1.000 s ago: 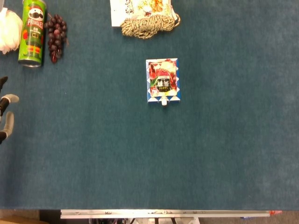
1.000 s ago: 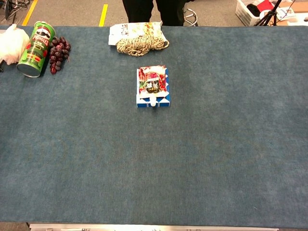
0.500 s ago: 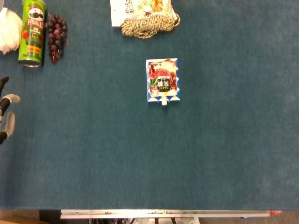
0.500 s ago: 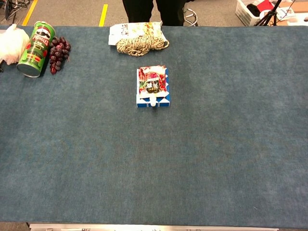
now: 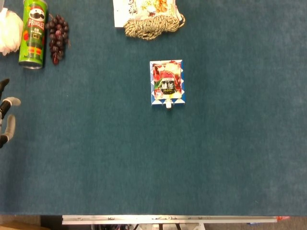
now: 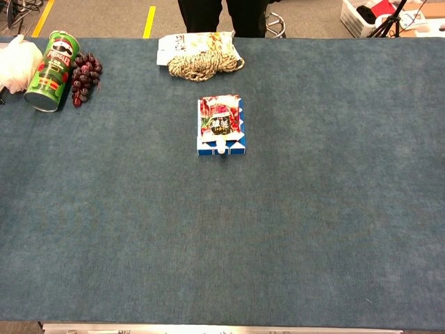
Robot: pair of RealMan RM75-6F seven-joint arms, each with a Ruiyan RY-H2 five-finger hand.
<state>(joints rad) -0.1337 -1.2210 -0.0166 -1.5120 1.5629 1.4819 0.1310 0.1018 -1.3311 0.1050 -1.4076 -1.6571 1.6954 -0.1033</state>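
Only the fingertips of my left hand [image 5: 5, 117] show, at the far left edge of the head view, spread apart and holding nothing. They hover over the blue table, below a green Pringles can [image 5: 33, 33] that lies flat. My right hand appears in neither view. A red spouted pouch [image 5: 166, 83] lies flat on a blue and white box in the middle of the table, also in the chest view as the pouch [image 6: 221, 125], far from the left hand.
A bunch of dark grapes [image 5: 57, 31] lies beside the can. A white bag [image 5: 9, 31] sits at the far left. A coil of rope [image 5: 152, 25] rests against a snack packet [image 5: 144, 7] at the back. The table's front edge [image 5: 168, 219] runs along the bottom.
The left hand's fingertips are still at the left edge of the head view. Nothing moved.
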